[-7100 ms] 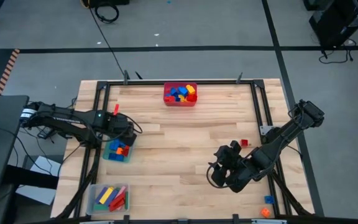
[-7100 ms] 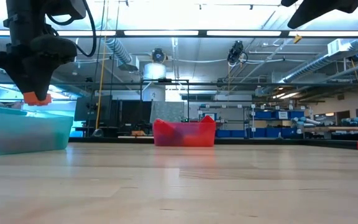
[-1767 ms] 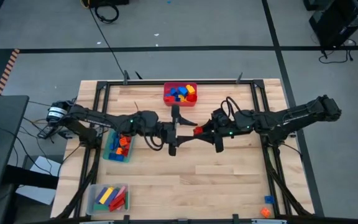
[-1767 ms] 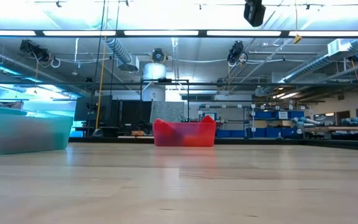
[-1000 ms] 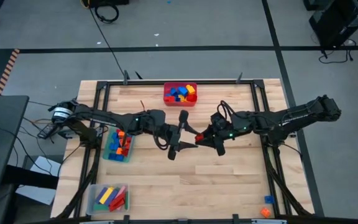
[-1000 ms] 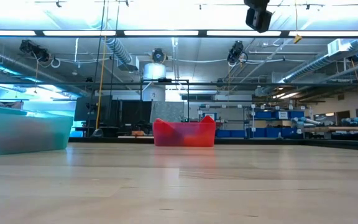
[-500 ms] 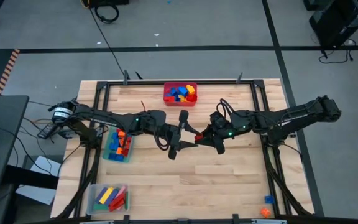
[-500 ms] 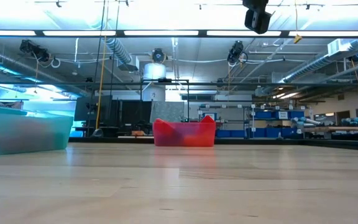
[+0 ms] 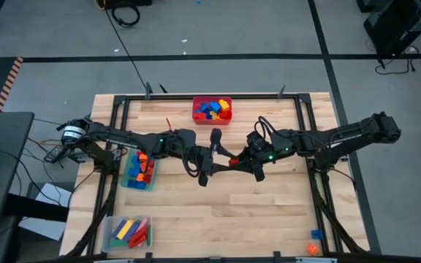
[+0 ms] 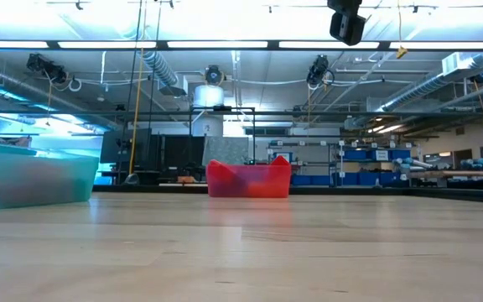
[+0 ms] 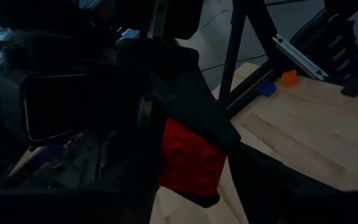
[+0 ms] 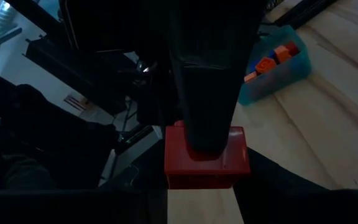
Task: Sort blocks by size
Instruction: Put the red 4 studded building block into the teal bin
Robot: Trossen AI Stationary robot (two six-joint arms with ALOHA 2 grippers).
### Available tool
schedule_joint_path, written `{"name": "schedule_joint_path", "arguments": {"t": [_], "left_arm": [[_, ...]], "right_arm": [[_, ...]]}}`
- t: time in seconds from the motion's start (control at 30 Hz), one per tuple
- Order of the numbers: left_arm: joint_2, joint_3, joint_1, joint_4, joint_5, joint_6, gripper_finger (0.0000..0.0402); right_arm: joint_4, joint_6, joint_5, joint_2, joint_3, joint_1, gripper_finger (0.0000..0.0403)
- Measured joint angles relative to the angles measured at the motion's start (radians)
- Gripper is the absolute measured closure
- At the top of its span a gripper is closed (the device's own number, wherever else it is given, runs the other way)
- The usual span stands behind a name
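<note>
Midair, right gripper [image 9: 234,161] holding red block [image 11: 188,160] — left gripper [image 9: 212,156] touching it

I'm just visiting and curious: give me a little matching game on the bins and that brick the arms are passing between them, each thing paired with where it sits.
Things:
1. red bin
2. teal bin
3. clear bin
4. red brick

Places:
A. near left corner of the table, holding long bars
B. above the table's middle, between the left gripper and the right gripper
C. middle of the far edge
D. left side, under the left arm

Pairs: 1-C, 2-D, 3-A, 4-B
</note>
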Motion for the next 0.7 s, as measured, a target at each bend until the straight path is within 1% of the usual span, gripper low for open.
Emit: {"name": "schedule_joint_path", "arguments": {"t": [0.13, 0.23, 0.43, 0.57, 0.7], "left_arm": [[0.000, 0.000, 0.000, 0.001, -0.003, 0.004, 0.0236], [0.000, -0.001, 0.000, 0.001, -0.003, 0.007, 0.0252], [0.001, -0.001, 0.000, 0.003, -0.007, 0.002, 0.0251], [0.003, -0.006, 0.000, -0.012, -0.004, -0.021, 0.0250], [0.006, -0.007, -0.003, -0.028, -0.012, -0.065, 0.0250]], "right_arm": [[-0.004, 0.005, -0.001, 0.000, 0.000, 0.000, 0.0245], [-0.005, 0.008, -0.003, 0.000, 0.000, 0.000, 0.0244], [-0.015, 0.008, 0.007, -0.001, 0.000, 0.000, 0.0236], [-0.019, 0.031, 0.055, -0.004, 0.002, -0.003, 0.0201], [-0.030, 0.020, 0.057, -0.006, 0.005, -0.011, 0.0154]]}}
